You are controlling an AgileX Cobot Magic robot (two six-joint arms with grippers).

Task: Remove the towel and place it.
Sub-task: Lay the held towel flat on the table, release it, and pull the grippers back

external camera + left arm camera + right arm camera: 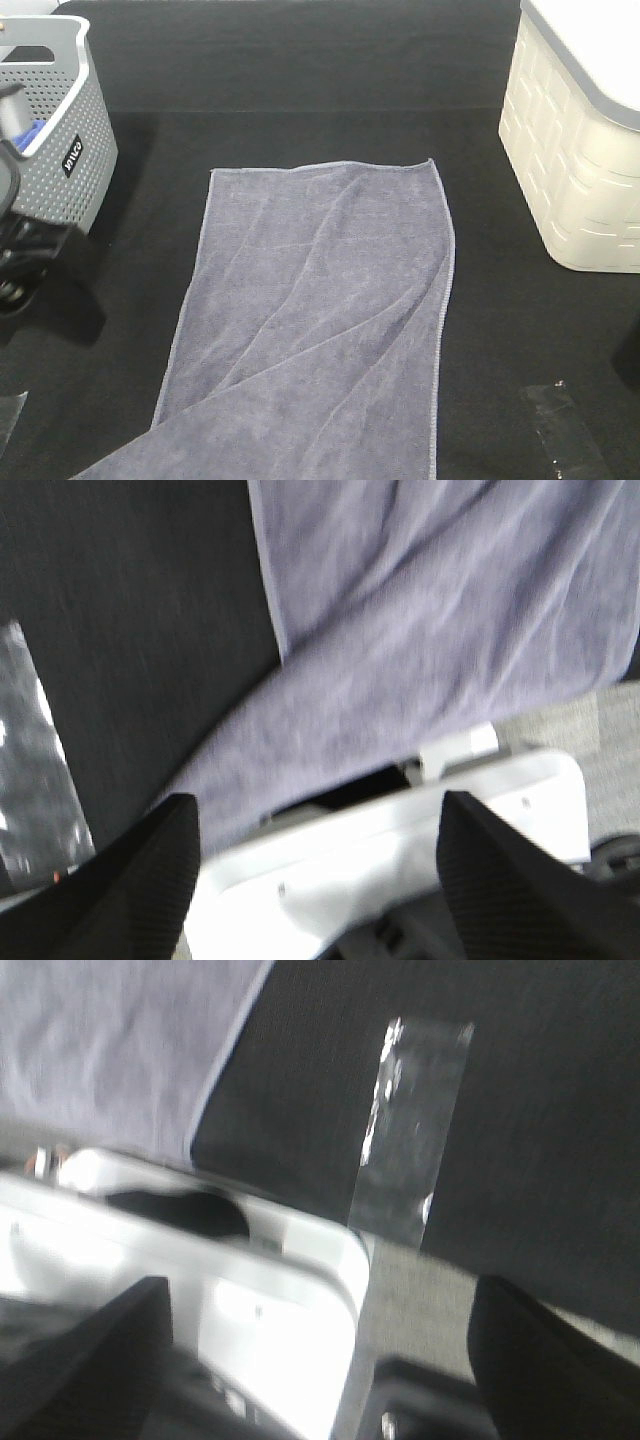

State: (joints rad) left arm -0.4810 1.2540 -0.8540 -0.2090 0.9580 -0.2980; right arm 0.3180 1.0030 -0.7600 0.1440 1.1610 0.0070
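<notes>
Left gripper (318, 805): jaws spread wide, nothing between them. It hangs over the near left corner of the towel (430, 610), where the cloth slews outward, runs off the table's near edge and drapes toward a white frame (400, 850) below.

Right gripper (325, 1295): equally wide, empty. It sits over the near right side. The towel's hem lies off to one side of it, not under the jaws.

Towel is spread lengthways down the middle of the black table (300, 100). Far hem straight, a few soft diagonal creases, near end out of the high view.

Judgement: one open gripper near each near corner reads as set-up for a two-corner pick. Wide jaws suit pinching a loose hem. The right one probably needs to shift toward the cloth first.

Surroundings:
- Grey perforated basket (60, 120), far left, something bright blue (28, 133) inside; cannot tell what.
- Cream bin (580, 170) with a grey rim, far right.
- Both are well apart from the towel.
- Strips of clear tape lie flat on the table, one near right (560, 425) and one near left (30, 760). Neither is likely an obstacle.

Nothing rests on the towel. Likely snag: the overhanging end dragging on the frame as it lifts. Cannot tell where it is to be placed.
</notes>
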